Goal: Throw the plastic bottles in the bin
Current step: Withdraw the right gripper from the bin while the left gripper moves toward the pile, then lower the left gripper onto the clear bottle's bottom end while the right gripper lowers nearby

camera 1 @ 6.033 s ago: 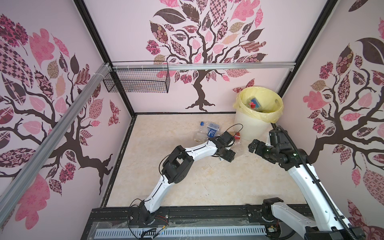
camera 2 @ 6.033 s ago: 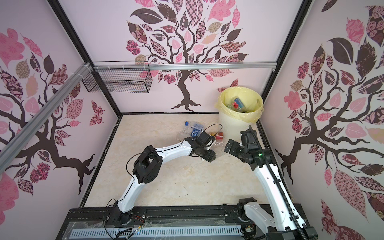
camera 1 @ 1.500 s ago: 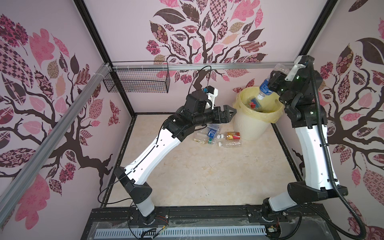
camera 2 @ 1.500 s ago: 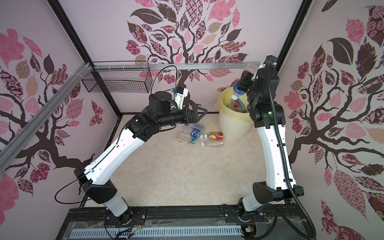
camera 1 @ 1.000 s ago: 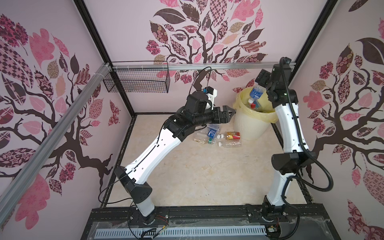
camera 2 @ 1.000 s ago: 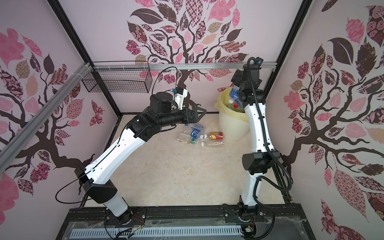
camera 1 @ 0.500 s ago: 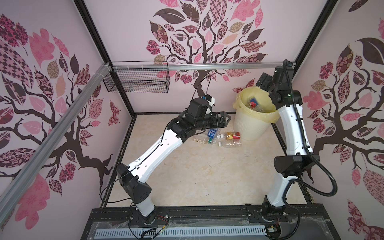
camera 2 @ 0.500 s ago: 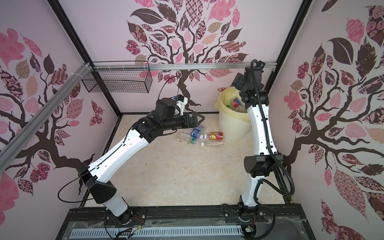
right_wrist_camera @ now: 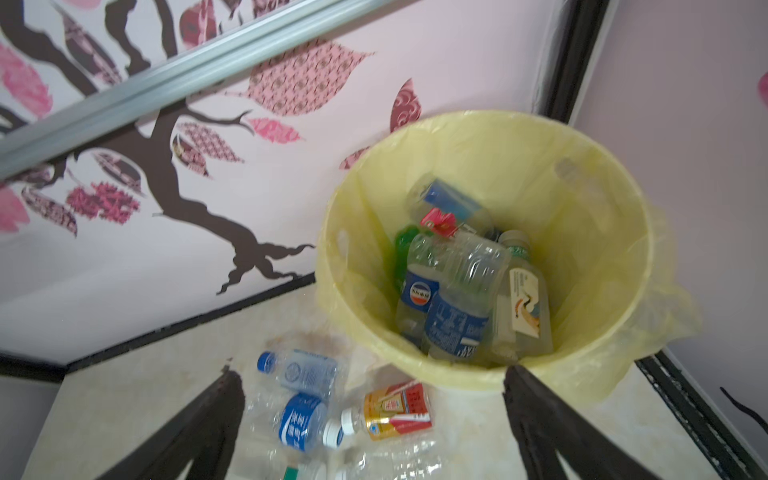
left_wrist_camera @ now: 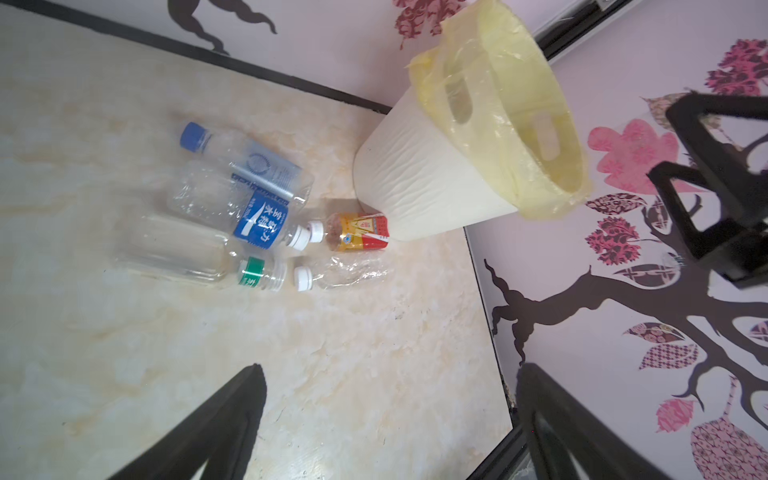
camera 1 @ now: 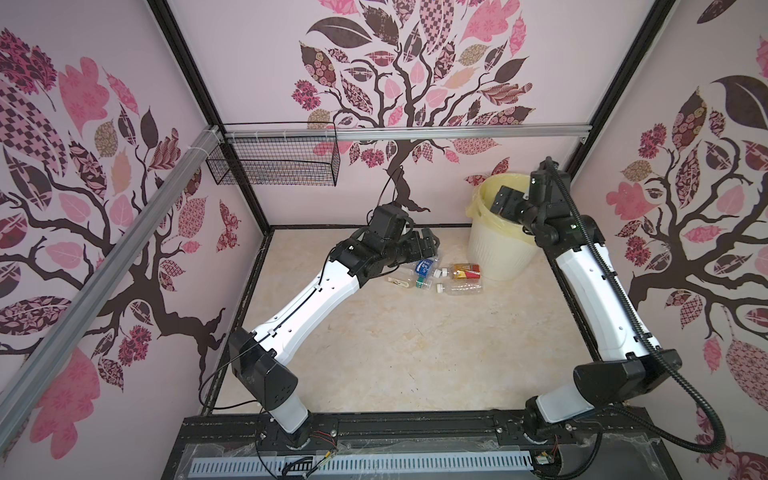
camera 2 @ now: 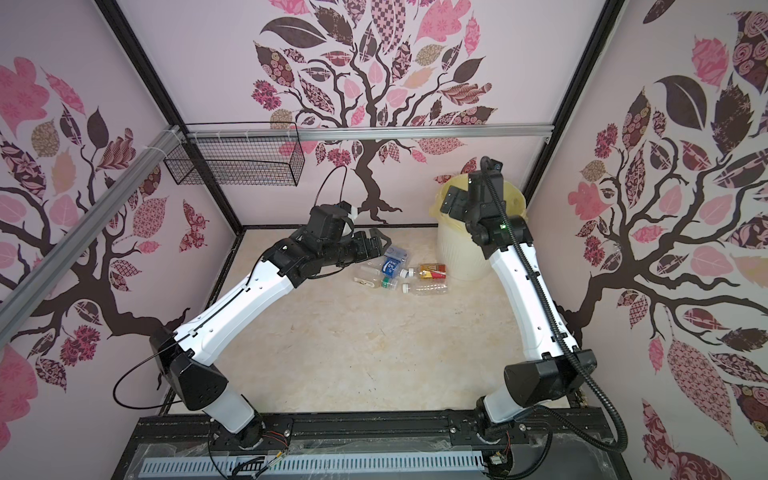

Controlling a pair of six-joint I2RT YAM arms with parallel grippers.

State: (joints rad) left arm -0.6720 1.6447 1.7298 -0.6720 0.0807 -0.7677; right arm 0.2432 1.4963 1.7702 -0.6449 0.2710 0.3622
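Several plastic bottles lie on the floor beside the bin: a blue-labelled one point(camera 1: 424, 266) point(left_wrist_camera: 257, 220), a blue-capped one point(left_wrist_camera: 249, 162) point(right_wrist_camera: 299, 370), a green-capped one point(camera 1: 411, 282) point(left_wrist_camera: 195, 253), a red-gold one point(camera 1: 465, 271) point(camera 2: 432, 271) point(right_wrist_camera: 395, 409) and a crushed clear one point(camera 1: 461, 287) point(left_wrist_camera: 345, 274). The white bin point(camera 1: 494, 253) point(camera 2: 457, 253) point(left_wrist_camera: 424, 183) with its yellow bag stands in the back right corner; more bottles point(right_wrist_camera: 457, 291) lie inside. My left gripper point(camera 1: 430, 243) point(camera 2: 378, 245) point(left_wrist_camera: 390, 374) hangs open well above the floor bottles. My right gripper point(camera 1: 505, 201) point(camera 2: 453, 199) point(right_wrist_camera: 370, 378) is open and empty above the bin's near rim.
A black wire basket point(camera 1: 274, 166) hangs on the back wall at the left, under an aluminium rail point(camera 1: 457, 133). Patterned walls close in three sides. The black base rail point(camera 1: 395, 428) runs along the front. Bare floor point(camera 1: 415, 353) lies between the arms.
The bottle seen at my right gripper over the bin now lies inside it, and that arm has let it go. My left arm has risen above the floor bottles.
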